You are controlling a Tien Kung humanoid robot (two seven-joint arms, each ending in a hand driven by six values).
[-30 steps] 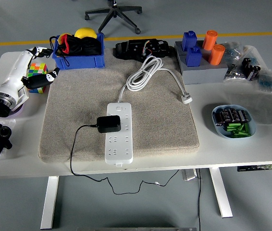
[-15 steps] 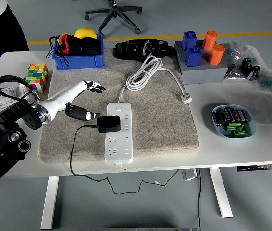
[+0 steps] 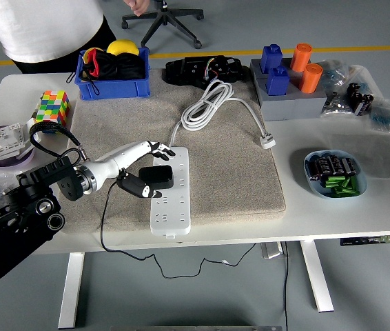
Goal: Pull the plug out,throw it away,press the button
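Left hand: reached in low from the left, white forearm stretched over the grey mat, fingers spread above the black plug and thumb below it (not clearly gripping).
Plug: sat in the white power strip, near its upper end, black cord trailing off the table's front edge.
Change: half a second before, the hand was further left, short of the plug; it had since moved right onto it.
Person: white shirt, at the far left corner.
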